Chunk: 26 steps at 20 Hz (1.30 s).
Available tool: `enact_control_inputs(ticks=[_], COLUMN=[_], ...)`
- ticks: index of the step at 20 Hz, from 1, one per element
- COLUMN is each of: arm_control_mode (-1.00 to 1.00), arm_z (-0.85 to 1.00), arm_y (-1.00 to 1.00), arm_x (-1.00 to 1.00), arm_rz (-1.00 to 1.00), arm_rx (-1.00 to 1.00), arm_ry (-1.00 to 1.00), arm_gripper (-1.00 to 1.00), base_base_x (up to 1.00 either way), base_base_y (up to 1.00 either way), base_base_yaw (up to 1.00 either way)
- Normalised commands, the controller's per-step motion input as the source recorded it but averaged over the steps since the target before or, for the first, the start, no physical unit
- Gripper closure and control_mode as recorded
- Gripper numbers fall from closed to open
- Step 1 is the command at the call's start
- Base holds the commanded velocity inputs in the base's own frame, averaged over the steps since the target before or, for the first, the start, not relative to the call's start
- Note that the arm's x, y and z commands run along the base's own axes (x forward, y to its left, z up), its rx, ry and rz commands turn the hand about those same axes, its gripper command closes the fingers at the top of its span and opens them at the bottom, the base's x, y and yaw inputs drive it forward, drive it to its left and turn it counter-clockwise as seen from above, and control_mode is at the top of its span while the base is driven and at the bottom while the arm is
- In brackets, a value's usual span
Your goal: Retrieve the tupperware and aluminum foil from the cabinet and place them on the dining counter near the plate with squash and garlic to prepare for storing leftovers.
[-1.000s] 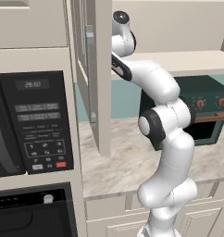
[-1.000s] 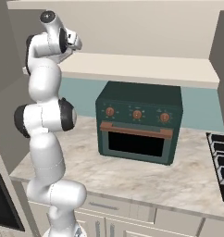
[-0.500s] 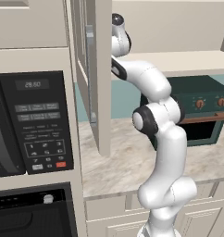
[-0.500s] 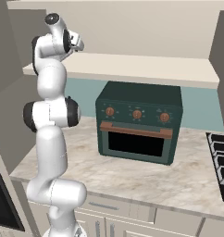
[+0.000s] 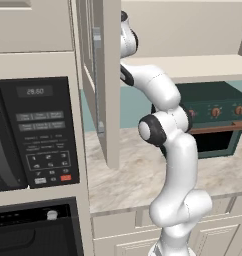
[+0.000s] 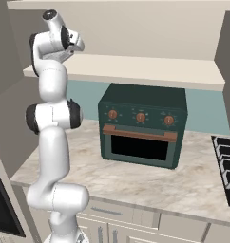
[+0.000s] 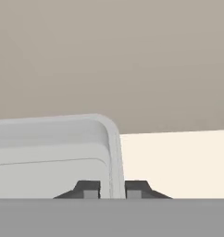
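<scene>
The tupperware (image 7: 49,148) is a pale grey container with rounded corners, lying on the cream shelf (image 7: 178,157) inside the cabinet. Its raised right rim runs between my two fingertips (image 7: 88,189), and my gripper (image 7: 113,190) is shut on that rim. In the right base view the arm stretches up, with the hand (image 6: 71,42) just above the cabinet shelf (image 6: 136,69). The open cabinet door (image 5: 100,75) stands left of the arm and covers the hand in the left base view. The aluminum foil, the plate and the dining counter are out of view.
A dark green toaster oven (image 6: 143,126) stands on the marbled wall counter (image 6: 150,185) below the shelf. A black microwave (image 5: 33,130) is built in at the left. Stove grates (image 6: 226,161) lie at the right edge. The door's bar handle (image 5: 98,85) faces away from the arm.
The jaws have gone from wide open to shut on the tupperware's rim. The arm's elbow has swung slightly left, while the hand has stayed up at the shelf.
</scene>
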Motion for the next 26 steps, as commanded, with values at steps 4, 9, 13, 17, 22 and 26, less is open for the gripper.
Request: enact_control_inputs(ticks=[4, 9, 13, 17, 22, 26], arm_control_mode=[-1.00, -1.00, -1.00, -1.00, -1.00, -1.00], arm_z=[-0.14, -0.22, -0.32, -0.45, -0.52, -0.31], arm_y=[0.02, -0.05, -0.25, -0.31, -0.53, -0.80], arm_x=[0.00, -0.03, -0.03, 0.00, -0.17, -0.52], arm_rz=[0.00, -0.03, -0.07, -0.03, 0.00, 0.00], arm_rx=[-0.01, 0.00, 0.00, 0.00, -0.03, -0.03], arm_ry=[0.00, -0.13, -0.39, -0.42, -0.45, -0.32], arm_gripper=[1.00, 1.00, 1.00, 1.00, 1.00, 1.00], base_base_x=[0.00, 0.00, 0.00, 0.00, 0.00, 0.00], base_base_y=[0.00, 0.00, 0.00, 0.00, 0.00, 0.00], base_base_yaw=[0.00, 0.00, 0.00, 0.00, 0.00, 0.00])
